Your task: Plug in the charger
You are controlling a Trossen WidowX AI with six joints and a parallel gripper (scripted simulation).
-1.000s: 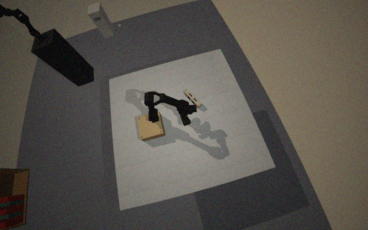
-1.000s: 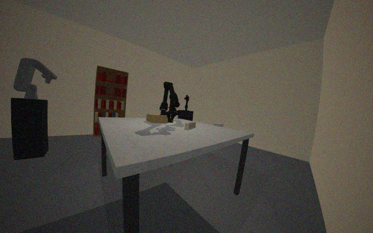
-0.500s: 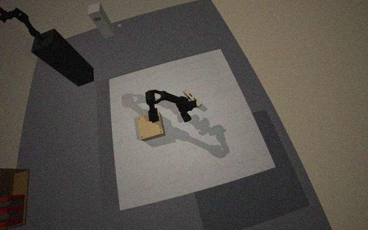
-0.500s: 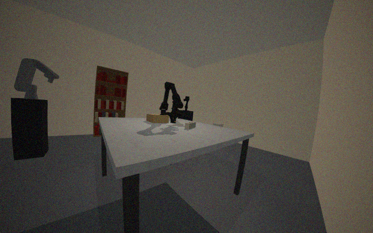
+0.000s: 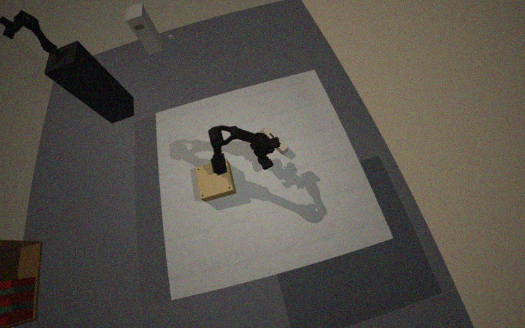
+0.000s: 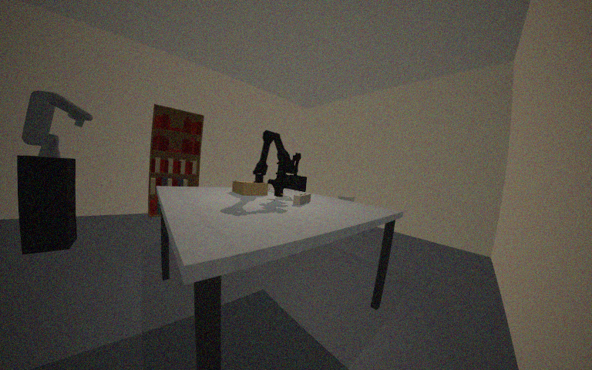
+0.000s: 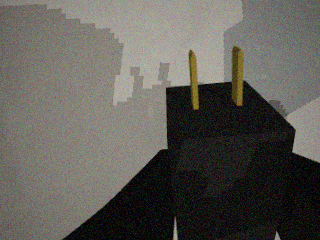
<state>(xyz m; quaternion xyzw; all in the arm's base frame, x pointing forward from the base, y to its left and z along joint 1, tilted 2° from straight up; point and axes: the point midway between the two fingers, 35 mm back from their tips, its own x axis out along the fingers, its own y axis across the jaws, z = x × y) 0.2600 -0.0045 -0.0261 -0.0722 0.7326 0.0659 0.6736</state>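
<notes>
My gripper (image 5: 266, 162) (image 6: 278, 192) (image 7: 210, 155) points down above the white table, between the wooden block and the power strip. It is shut on the black charger (image 7: 210, 119), whose two brass prongs stick out past the fingertips, side by side and touching nothing. The small pale power strip (image 5: 284, 149) (image 6: 301, 200) lies on the table a little to one side of the gripper. The arm hides the strip's middle in the top view, so its outlets do not all show. The strip itself is not visible in the wrist view, only table and shadows.
A tan wooden block (image 5: 214, 182) (image 6: 249, 189) stands at the arm's base on the white table (image 5: 271, 239) (image 6: 244, 235). A black pedestal (image 5: 89, 80) with another arm, a pale pedestal (image 5: 145, 31) and a bookshelf (image 6: 176, 150) stand away from the table.
</notes>
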